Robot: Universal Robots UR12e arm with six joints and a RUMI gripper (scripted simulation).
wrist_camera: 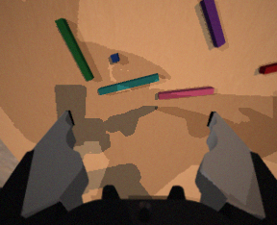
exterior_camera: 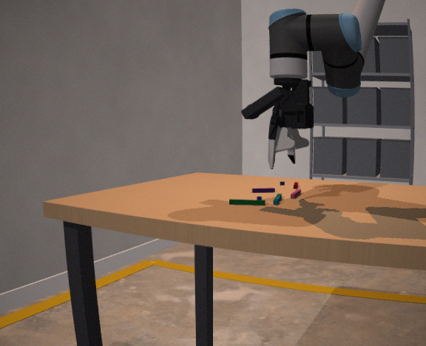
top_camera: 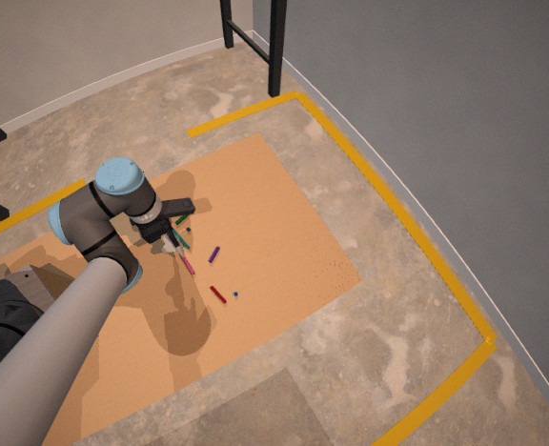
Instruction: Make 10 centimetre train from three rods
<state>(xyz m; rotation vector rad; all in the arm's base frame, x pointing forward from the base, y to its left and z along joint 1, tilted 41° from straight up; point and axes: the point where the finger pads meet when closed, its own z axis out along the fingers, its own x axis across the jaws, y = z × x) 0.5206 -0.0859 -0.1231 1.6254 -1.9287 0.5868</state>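
Observation:
My gripper (wrist_camera: pixel 140 112) is open and empty, hanging well above the wooden table (exterior_camera: pixel 265 216). It also shows in the exterior view (exterior_camera: pixel 280 158) and the top view (top_camera: pixel 176 247). In the wrist view, just beyond the fingertips, lie a turquoise rod (wrist_camera: pixel 128 84) and a pink rod (wrist_camera: pixel 186 92), roughly end to end with a small gap. A green rod (wrist_camera: pixel 74 42) lies at an angle on the left, with a small blue rod (wrist_camera: pixel 114 58) beside it. A purple rod (wrist_camera: pixel 213 21) lies at the top right and a red rod (wrist_camera: pixel 273 66) at the right edge. A second blue rod (top_camera: pixel 235 293) sits next to the red rod (top_camera: pixel 218 293).
The table stands inside a yellow floor marking (top_camera: pixel 399 206). A grey shelf unit (exterior_camera: pixel 362 100) stands behind the table. The arm's dark base (top_camera: pixel 1 312) sits at the table's left corner.

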